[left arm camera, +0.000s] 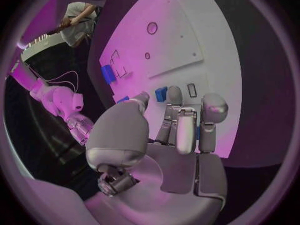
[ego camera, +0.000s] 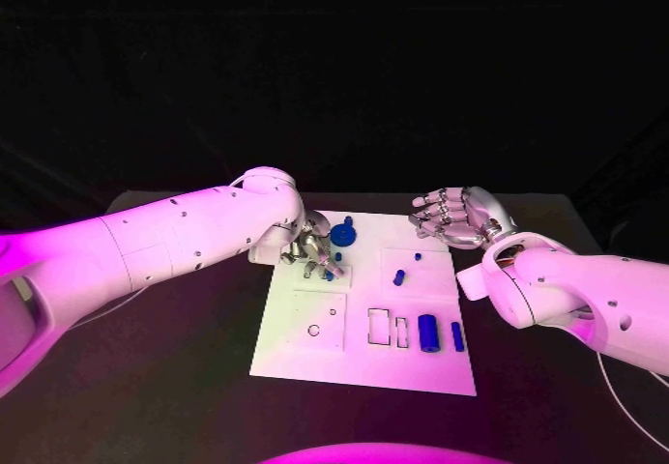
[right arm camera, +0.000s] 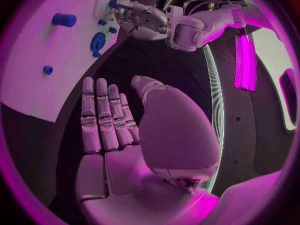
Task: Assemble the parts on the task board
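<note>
The white task board (ego camera: 365, 360) lies in the middle of the table. My left hand (ego camera: 309, 246) reaches down over its far left part, beside a blue gear (ego camera: 344, 232). Thumb and a finger are open around a small blue part (left arm camera: 160, 93), seen at the fingertips from across as well (right arm camera: 113, 4). More small blue parts (ego camera: 337, 257) lie close by. A blue peg (ego camera: 399, 277) stands mid-board. A blue cylinder (ego camera: 428, 332) and a blue bar (ego camera: 457, 335) lie near the front right. My right hand (ego camera: 457, 215) hovers at the board's far right corner, its fingers (right arm camera: 103, 115) straight and holding nothing.
Empty outlined slots (ego camera: 379, 327) and a small round hole (ego camera: 314, 331) mark the board's front half. Black table (ego camera: 167, 387) surrounds the board on every side. A thin cable (ego camera: 630, 387) trails along the table by my right arm.
</note>
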